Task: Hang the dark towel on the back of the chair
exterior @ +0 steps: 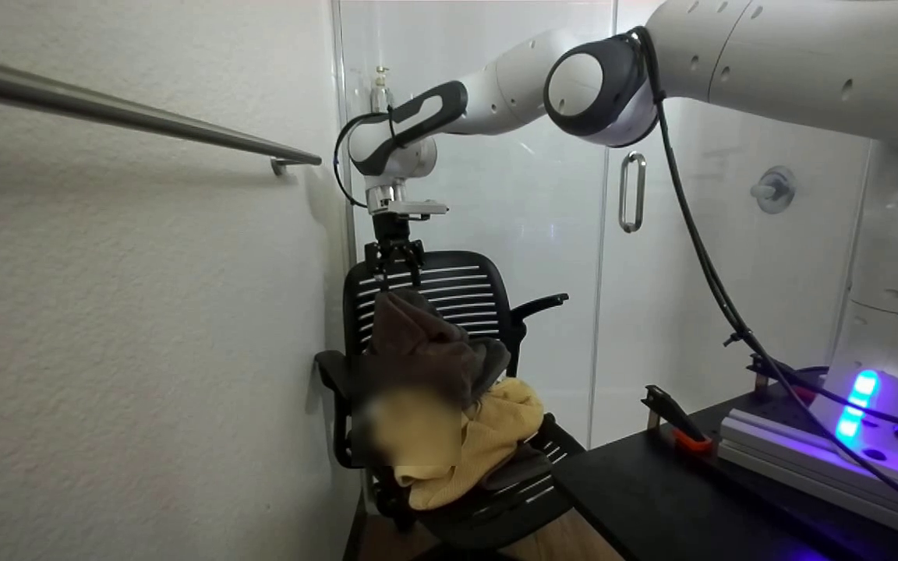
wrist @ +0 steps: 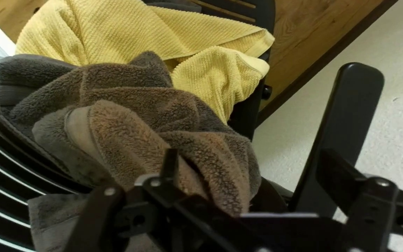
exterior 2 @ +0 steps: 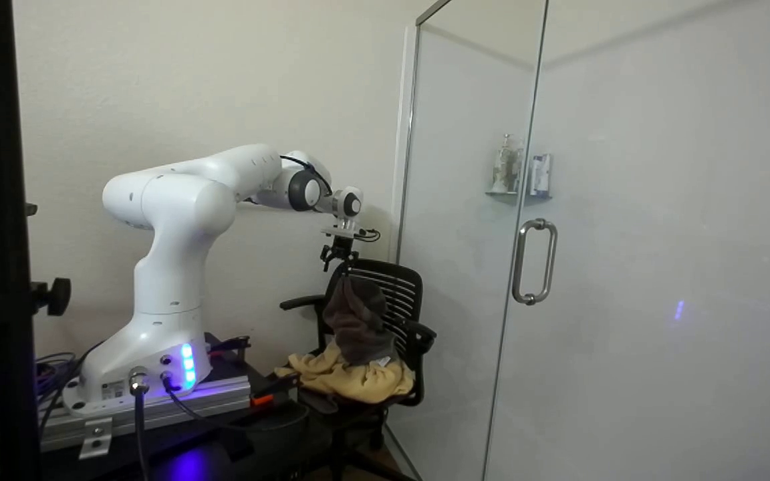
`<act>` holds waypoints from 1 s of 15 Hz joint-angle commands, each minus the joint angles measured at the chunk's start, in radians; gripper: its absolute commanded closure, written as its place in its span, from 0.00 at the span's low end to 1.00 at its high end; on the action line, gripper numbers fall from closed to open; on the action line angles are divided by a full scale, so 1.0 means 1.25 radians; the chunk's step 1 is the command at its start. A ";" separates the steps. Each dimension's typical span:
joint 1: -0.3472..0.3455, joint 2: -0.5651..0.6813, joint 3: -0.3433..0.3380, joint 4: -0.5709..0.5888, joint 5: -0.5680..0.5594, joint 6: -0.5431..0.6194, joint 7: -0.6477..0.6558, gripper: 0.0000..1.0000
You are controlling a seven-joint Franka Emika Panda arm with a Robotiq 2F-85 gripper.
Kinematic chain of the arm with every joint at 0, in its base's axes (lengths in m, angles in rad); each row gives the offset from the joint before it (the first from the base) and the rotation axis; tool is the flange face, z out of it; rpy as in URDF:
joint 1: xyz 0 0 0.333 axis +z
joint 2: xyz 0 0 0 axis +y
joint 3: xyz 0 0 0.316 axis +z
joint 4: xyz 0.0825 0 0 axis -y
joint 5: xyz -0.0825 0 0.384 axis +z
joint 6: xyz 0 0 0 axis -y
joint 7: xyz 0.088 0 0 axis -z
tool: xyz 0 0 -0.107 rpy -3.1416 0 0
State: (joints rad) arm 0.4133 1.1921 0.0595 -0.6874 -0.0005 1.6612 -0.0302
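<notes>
The dark grey-brown towel (exterior: 426,343) lies bunched in a peak on the chair seat, in front of the black slatted chair back (exterior: 461,284). The towel also shows in an exterior view (exterior 2: 358,321) and in the wrist view (wrist: 124,140). My gripper (exterior: 400,280) points down just above the towel's peak, with its fingers apart. In the wrist view the gripper (wrist: 250,161) is wide open. One finger overlaps the towel there, and the other is over the chair's armrest; I cannot tell whether the first touches the cloth. The towel's underside is hidden.
A yellow towel (exterior: 503,417) lies on the seat under the dark one. Black armrests (exterior: 540,306) flank the chair. A wall with a metal bar (exterior: 145,117) stands close beside it, and a glass shower door (exterior 2: 465,200) behind. The robot's black table (exterior: 675,499) is near the seat.
</notes>
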 commanded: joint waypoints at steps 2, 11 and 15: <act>-0.021 0.038 -0.041 0.031 -0.048 0.044 -0.058 0.00; -0.044 0.060 0.007 0.035 -0.020 0.187 -0.283 0.00; -0.059 0.079 0.046 0.051 0.010 0.228 -0.329 0.00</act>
State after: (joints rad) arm 0.3563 1.2678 0.0935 -0.6350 -0.0146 1.9013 -0.4253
